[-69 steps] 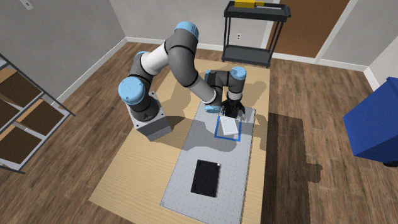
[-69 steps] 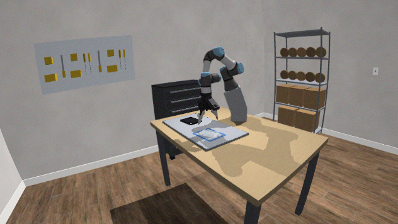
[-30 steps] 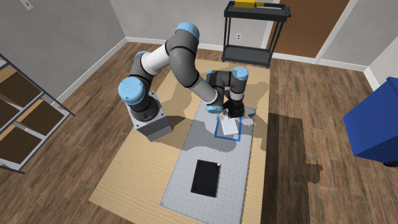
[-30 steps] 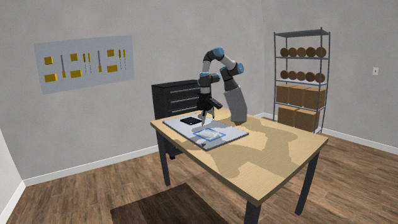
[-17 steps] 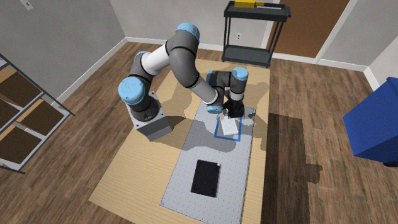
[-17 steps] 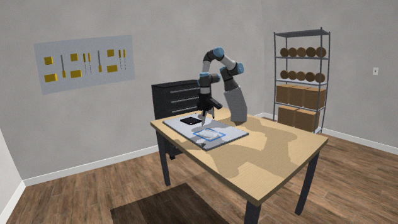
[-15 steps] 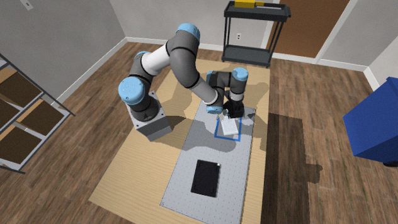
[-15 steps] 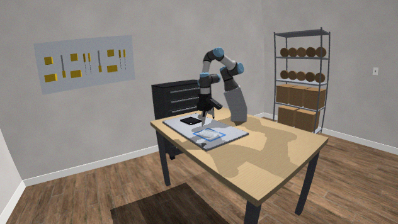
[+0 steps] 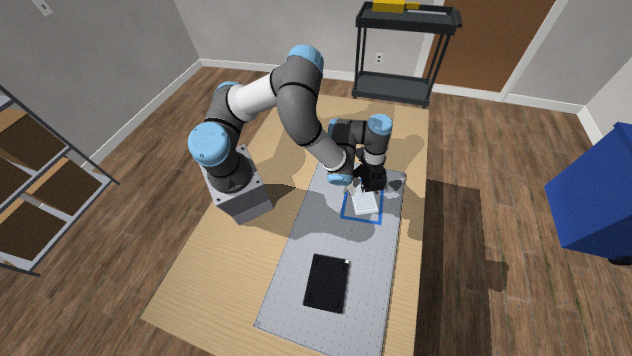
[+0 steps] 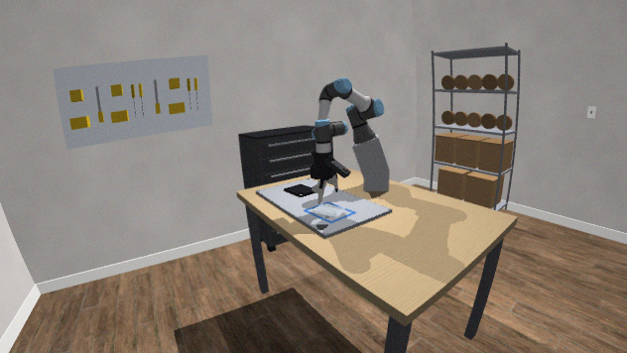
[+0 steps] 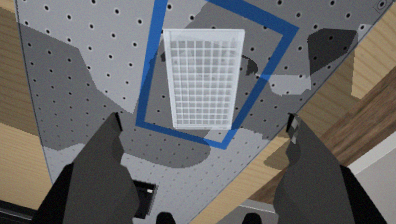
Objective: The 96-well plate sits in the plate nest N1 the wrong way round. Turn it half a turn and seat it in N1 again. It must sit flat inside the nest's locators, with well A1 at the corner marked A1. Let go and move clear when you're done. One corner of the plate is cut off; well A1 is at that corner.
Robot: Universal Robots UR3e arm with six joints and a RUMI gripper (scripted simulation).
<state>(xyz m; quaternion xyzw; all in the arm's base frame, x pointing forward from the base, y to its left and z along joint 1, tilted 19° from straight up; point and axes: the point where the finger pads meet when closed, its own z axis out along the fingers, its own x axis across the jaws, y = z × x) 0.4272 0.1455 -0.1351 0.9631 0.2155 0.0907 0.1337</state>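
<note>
White against the grey pegboard point(image 9: 282, 295) point(image 10: 367, 211) point(image 11: 90, 60), the 96-well plate point(image 9: 365, 202) point(image 10: 327, 211) point(image 11: 204, 80) lies within a blue outline point(image 9: 361, 220) point(image 10: 318, 216) point(image 11: 148, 75) in the top view, out of the nest. The black plate nest point(image 9: 326, 285) point(image 10: 299, 190) point(image 11: 146, 200) sits well apart from it, nearer the bottom of the view, with a small pale mark at its upper right corner. The gripper point(image 9: 364, 191) point(image 10: 328, 196) point(image 11: 203, 114) is bunched by the plate's far end, its dark body hiding part of the fingers.

From the exterior view comes what the top one cannot give: height. The fingers point down above the pegboard, which lies on the table point(image 9: 200, 280) point(image 10: 422, 268) point(image 11: 15, 155). Here the nest is on the far left side of the plate, and the wells are too small to tell apart.

In the wrist view the gripper stands wide open, one finger at left and one at right, with nothing held. Only here do the rows of wells show clearly. The plate's long sides are askew to the blue outline, and just a bit of the nest peeks out beside the left finger. I cannot tell which corner is the cut one.

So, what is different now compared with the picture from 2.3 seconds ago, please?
The gripper has turned about its upright axis, and the wrist has shifted slightly toward the bottom of the top view. Nothing was visibly gripped or released; the gripper is open. The white plate, blue outline and black tray stayed as they were.
</note>
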